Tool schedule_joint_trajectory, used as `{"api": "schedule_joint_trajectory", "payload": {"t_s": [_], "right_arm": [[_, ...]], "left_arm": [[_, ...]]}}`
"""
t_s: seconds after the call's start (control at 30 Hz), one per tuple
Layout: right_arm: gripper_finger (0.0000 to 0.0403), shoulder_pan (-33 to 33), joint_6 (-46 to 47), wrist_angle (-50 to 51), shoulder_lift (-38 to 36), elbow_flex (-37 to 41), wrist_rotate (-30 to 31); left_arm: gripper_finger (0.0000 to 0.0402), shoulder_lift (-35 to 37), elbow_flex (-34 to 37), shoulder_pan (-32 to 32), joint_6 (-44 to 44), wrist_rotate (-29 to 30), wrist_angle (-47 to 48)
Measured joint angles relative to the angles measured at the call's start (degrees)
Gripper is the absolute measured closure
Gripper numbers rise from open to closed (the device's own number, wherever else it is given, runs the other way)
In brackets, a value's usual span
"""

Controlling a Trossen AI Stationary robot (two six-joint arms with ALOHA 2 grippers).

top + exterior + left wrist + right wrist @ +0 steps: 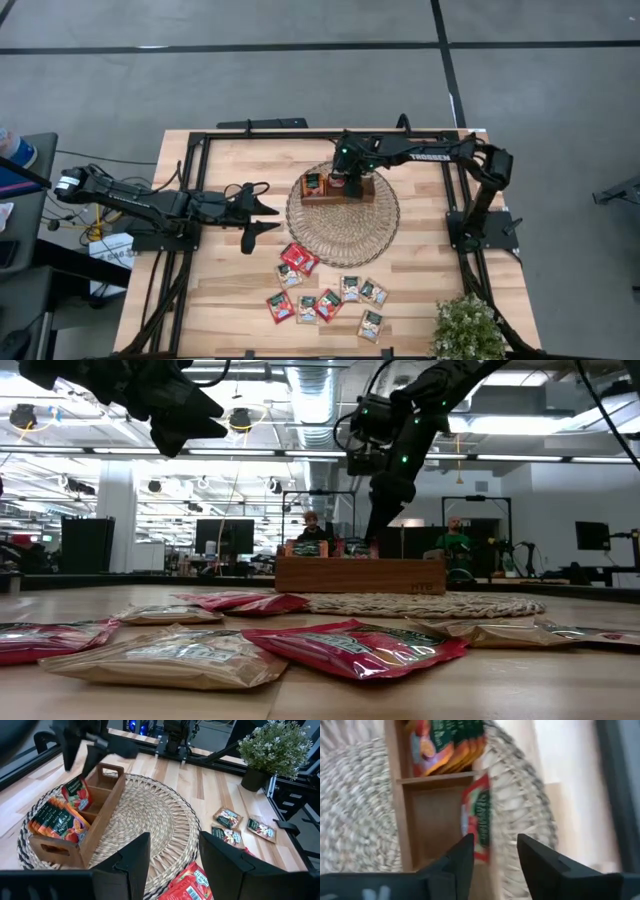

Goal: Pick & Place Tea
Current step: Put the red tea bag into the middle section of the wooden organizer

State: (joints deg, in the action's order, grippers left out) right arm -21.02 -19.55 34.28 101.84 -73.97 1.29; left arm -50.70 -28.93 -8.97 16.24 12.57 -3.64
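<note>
A brown wooden three-compartment tray sits on a round wicker mat. One end compartment holds several sachets standing on edge. One red-orange sachet stands in the middle compartment, leaning on the tray's long wall. My right gripper hovers open just above that sachet. Several more tea sachets, red-orange and pale, lie flat on the table near the mat. My left gripper waits open, left of the mat.
A potted plant stands at the table's near right corner. Black frame rails run along the table's left, far and right sides. People sit at desks in the room beyond the table.
</note>
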Motion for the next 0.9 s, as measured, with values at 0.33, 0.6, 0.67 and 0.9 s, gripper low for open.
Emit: {"api": "schedule_joint_trajectory", "payload": {"t_s": [0.33,0.6,0.67,0.9], "right_arm": [[0.0207,3.2,2.9,4.3,-10.6,0.0,3.4],[0.0193,13.2,8.9,8.6,-14.6,0.0,3.3],[0.0194,16.3,10.2,8.9,-14.5,0.0,3.2],[0.0203,29.5,12.4,9.0,-12.4,0.4,2.7]], "left_arm": [[0.0241,-1.7,-0.1,0.0,5.9,0.6,1.4],[0.0241,-13.2,-0.1,-2.7,14.4,3.3,1.4],[0.0241,-16.2,-0.1,-3.7,15.8,4.4,1.1],[0.0241,-20.7,-0.1,-7.4,17.4,5.5,-2.9]]}}
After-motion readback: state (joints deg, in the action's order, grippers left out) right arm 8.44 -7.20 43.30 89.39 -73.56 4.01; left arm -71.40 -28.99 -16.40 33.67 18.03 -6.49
